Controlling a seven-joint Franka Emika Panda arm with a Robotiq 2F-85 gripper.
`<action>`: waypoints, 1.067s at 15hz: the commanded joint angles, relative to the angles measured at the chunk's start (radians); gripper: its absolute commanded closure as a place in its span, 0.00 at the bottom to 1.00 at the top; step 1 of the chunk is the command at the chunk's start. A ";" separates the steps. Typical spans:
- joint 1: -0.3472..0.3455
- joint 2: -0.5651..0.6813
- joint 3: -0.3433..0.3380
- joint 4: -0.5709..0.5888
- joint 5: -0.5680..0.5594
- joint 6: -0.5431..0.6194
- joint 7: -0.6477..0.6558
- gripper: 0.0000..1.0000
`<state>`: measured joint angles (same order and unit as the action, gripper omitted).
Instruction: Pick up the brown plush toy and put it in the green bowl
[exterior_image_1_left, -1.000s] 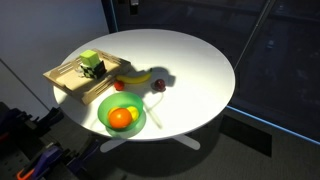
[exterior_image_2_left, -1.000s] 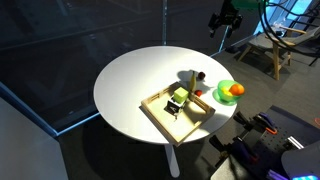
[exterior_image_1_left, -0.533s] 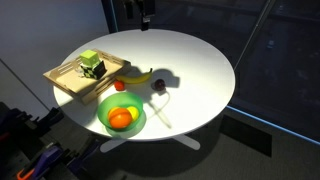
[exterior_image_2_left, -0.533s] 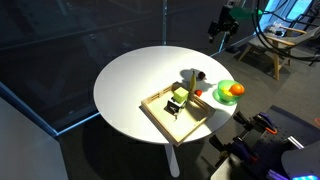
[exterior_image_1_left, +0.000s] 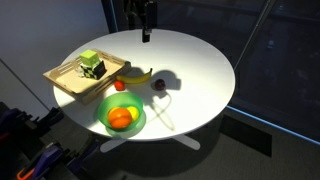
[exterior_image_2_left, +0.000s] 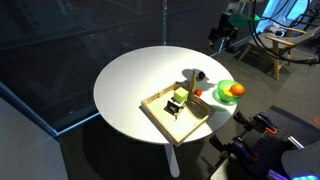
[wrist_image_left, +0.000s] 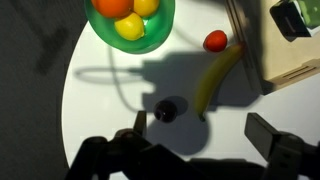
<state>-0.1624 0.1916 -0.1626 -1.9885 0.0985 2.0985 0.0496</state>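
Note:
The brown plush toy (exterior_image_1_left: 158, 85) is a small dark lump on the white table, beside the tip of the banana (exterior_image_1_left: 135, 75). In the wrist view the toy (wrist_image_left: 165, 108) lies just ahead of one finger. The green bowl (exterior_image_1_left: 140, 122) stands near the table's front edge and holds an orange (exterior_image_1_left: 120, 118) and two yellow fruits. It also shows in the wrist view (wrist_image_left: 130, 47) and in an exterior view (exterior_image_2_left: 222, 97). My gripper (exterior_image_1_left: 146, 35) hangs high above the table's far side, open and empty (wrist_image_left: 200, 135).
A wooden tray (exterior_image_1_left: 62, 80) with a green block and a dark toy sits beside the bowl. A small red ball (exterior_image_1_left: 119, 86) lies between the banana and the bowl. The white table (exterior_image_1_left: 200, 70) ends close in front of the bowl. Chairs stand behind the arm (exterior_image_2_left: 222, 40).
My gripper has come down from the top edge of the exterior view and now hangs lower over the table's far side. The objects have not moved.

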 joint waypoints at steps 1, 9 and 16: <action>-0.003 0.000 0.003 0.002 -0.001 -0.002 0.000 0.00; -0.003 0.000 0.003 0.002 -0.001 -0.002 0.000 0.00; -0.011 0.084 0.003 0.017 0.008 0.072 -0.016 0.00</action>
<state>-0.1623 0.2321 -0.1626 -1.9915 0.0985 2.1326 0.0497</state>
